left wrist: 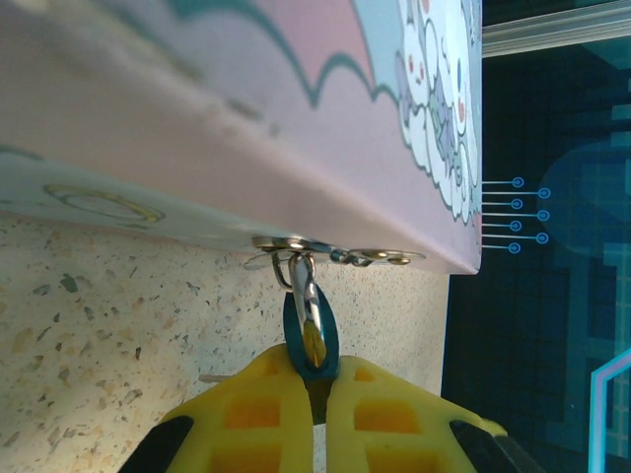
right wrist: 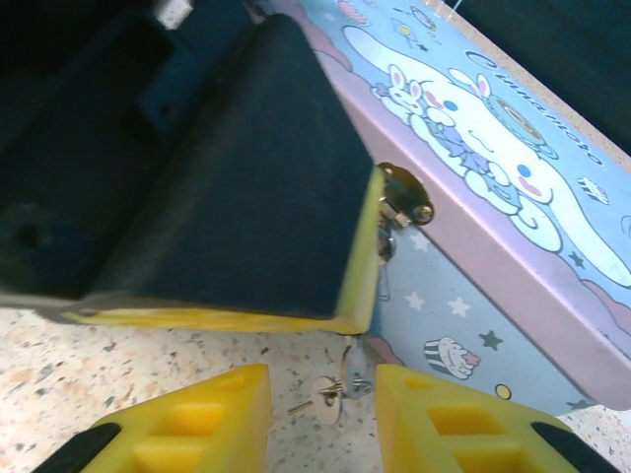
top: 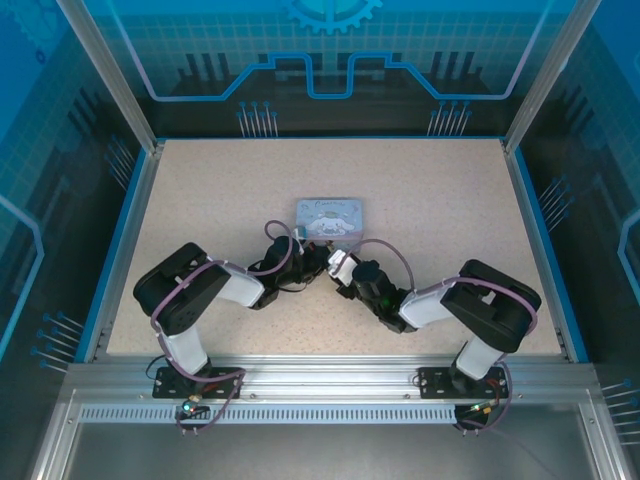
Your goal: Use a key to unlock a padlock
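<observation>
On the lid of the pale blue tin box [right wrist: 513,227] I read curly script beside a white cartoon puppy. It seems to say "Cinnamoroll", though the letters are small. The padlock [left wrist: 311,333] hangs from the brass hasp [left wrist: 330,254] on the box's front wall, and my left gripper [left wrist: 315,370] has its yellow fingers pressed together on the lock's lower end. Edge-on, the lock looks like a slim dark-teal oval with a bright brassy-silver middle, its thin shackle threaded through the hasp's loop. The key [right wrist: 323,399] sits up at the padlock, well above the speckled table [right wrist: 148,345], just in front of that same wall, below the hasp. It is a small silvery piece with a fine ring attached. My right gripper [right wrist: 320,382] has its jaws spread wide on either side of the key, which touches neither finger, so that claw grips nothing.
</observation>
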Robot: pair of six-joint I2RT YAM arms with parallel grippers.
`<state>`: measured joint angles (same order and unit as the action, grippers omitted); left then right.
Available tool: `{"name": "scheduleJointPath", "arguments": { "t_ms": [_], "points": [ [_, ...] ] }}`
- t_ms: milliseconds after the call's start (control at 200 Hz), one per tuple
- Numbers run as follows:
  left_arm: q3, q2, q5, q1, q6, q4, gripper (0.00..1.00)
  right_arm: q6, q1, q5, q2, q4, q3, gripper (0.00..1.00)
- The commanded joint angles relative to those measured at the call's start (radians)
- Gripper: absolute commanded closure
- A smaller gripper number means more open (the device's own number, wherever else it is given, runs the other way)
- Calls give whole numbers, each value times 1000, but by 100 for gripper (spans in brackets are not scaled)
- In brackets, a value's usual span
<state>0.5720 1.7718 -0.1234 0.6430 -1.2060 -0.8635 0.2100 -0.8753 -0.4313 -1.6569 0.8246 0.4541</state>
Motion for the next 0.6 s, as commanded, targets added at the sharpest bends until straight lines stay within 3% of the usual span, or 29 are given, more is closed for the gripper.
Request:
{"name": "scheduleJointPath", "arguments": {
  "t_ms": [0, 595],
  "points": [
    [23, -35, 2, 8, -2, -20, 100, -18, 19, 23, -23, 25, 27, 67],
    [13, -42, 2, 8, -4, -20, 100, -27, 68, 80, -64, 39, 62, 79]
  ]
}}
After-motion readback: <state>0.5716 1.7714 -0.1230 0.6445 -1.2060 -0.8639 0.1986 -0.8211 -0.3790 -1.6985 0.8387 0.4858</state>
